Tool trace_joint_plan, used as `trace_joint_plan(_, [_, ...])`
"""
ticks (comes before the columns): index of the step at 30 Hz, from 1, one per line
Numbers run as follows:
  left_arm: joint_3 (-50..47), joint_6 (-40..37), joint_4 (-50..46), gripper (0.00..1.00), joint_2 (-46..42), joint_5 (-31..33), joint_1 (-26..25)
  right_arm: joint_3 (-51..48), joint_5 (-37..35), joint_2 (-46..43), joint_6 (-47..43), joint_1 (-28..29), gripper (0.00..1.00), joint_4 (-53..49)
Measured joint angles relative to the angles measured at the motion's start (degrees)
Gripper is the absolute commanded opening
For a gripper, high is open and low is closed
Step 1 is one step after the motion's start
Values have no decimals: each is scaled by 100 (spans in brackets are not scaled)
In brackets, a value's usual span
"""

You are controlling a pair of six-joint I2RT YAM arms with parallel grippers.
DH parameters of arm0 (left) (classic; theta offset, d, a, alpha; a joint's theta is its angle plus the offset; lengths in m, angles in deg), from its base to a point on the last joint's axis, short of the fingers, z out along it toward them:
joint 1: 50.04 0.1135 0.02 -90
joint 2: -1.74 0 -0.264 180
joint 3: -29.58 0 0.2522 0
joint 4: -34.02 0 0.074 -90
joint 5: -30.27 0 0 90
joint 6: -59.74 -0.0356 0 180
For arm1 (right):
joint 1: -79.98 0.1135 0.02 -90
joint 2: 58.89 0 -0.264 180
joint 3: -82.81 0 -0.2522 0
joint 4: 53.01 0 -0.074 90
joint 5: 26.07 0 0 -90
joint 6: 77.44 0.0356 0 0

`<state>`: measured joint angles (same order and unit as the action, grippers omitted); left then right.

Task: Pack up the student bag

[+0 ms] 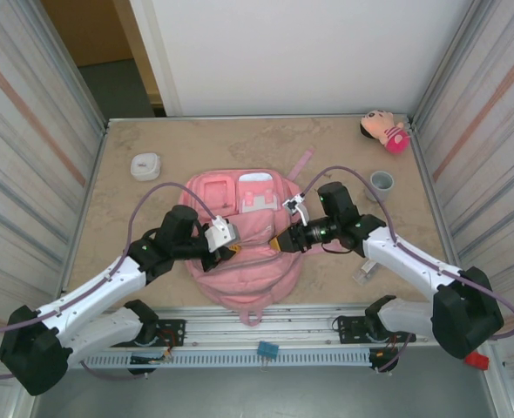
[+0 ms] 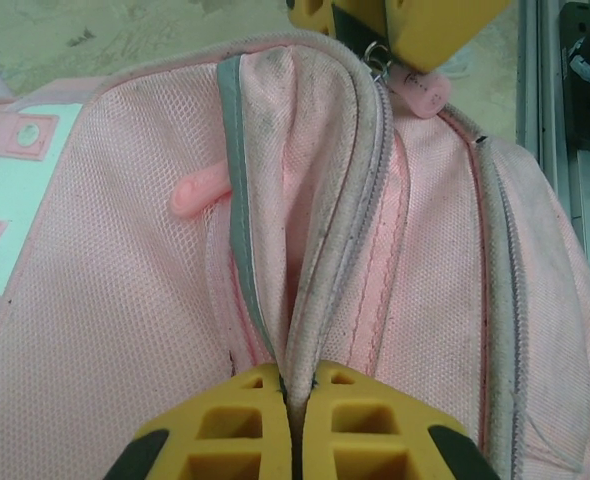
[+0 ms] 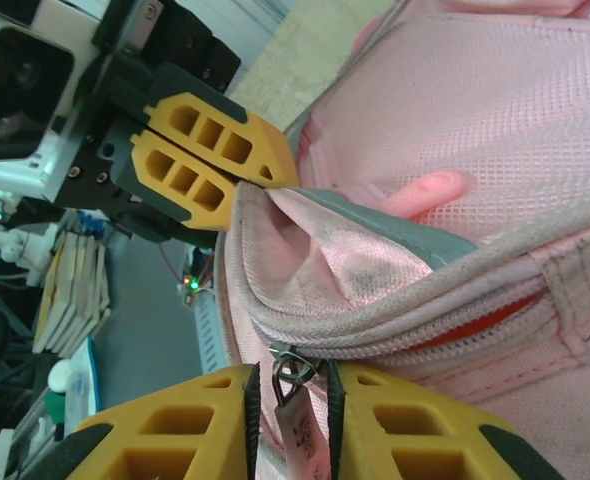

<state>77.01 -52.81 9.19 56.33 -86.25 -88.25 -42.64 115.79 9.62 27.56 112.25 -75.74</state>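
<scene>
One beige marbled tabletop (image 1: 161, 139) carries everything, and the biggest thing on it is the single pink student bag (image 1: 244, 261), lying flat at the near middle between the two arms, with its pale patch pockets toward the far side and its top carry loop at the near edge. Two tools meet over its middle. The left tool (image 2: 293, 395) has its yellow fingers pressed together on the grey-edged rim of the bag's opening, so a ridge of mesh fabric stands up out of the grip. The right tool (image 3: 293, 385) faces it from the other side with its fingers only a narrow slot apart; one metal-ringed zipper pull (image 3: 297, 420) hangs in that slot, though from this close angle I cannot tell whether the fingers actually press on it. The mouth of the bag gapes slightly between the two tools (its lining looks pink and a little grubby). A second, rubbery pink pull tab (image 2: 200, 195) sticks out from the mesh panel beside the opening, touched by neither tool. Away from the bag sit a few loose things: one pink plush doll (image 1: 384, 131) in the far right corner, one white rounded case (image 1: 145, 165) at far left, and one small grey cup (image 1: 381, 181) to the right; one pink strap of the bag sticks out at its far right corner.
</scene>
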Motion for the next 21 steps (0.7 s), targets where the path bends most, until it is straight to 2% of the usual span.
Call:
trace_joint_plan(4, [0, 17, 72, 0, -2, 13, 0, -136, -190, -107, 48, 4, 31, 33])
trace_joint_plan(5, [0, 17, 72, 0, -2, 15, 0, -155, -234, -138, 68, 4, 28, 37])
trace_joint_plan(7, [0, 44, 85, 0, -2, 17, 0, -192, -315, -199, 105, 13, 14, 50])
trace_joint_plan(9, [0, 103, 118, 0, -2, 46, 0, -208, -354, -238, 140, 31, 4, 59])
trace_joint_plan(11, [0, 192, 120, 0, 0, 85, 0, -210, -422, -299, 210, 63, 0, 76])
trace_joint_plan(19, [107, 627, 240, 0, 181, 461, -225, -208, -1298, -728, 505, 544, 0, 7])
trace_joint_plan(21, [144, 662, 275, 0, 289, 520, -306, -203, -1515, -728, 610, 734, 3, -9])
